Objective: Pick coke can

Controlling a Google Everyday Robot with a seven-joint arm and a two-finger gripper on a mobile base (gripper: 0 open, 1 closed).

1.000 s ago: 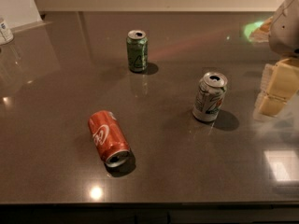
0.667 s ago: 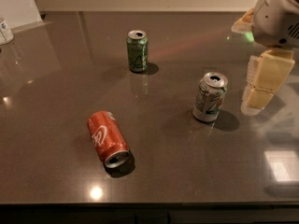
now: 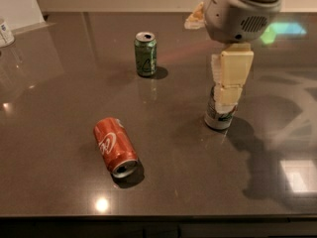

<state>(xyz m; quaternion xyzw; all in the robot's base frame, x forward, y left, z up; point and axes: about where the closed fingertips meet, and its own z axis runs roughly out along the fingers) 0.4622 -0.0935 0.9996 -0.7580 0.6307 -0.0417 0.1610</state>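
Observation:
The coke can [image 3: 115,146] is red-orange with white script. It lies on its side on the dark table [image 3: 59,83] at the front left, its open silver end facing the front edge. My gripper [image 3: 229,90] hangs down from the grey wrist at the upper right, its cream fingers in front of the white-silver can. It is well to the right of the coke can and holds nothing that I can see.
A dark green can [image 3: 145,54] stands upright at the back centre. A white-silver can with green markings [image 3: 219,115] stands upright at the right, partly hidden behind my gripper. A white container [image 3: 5,32] sits at the far left edge.
My gripper and wrist have moved left from the right edge, and now stand in front of the white-silver can. The cans have not moved.

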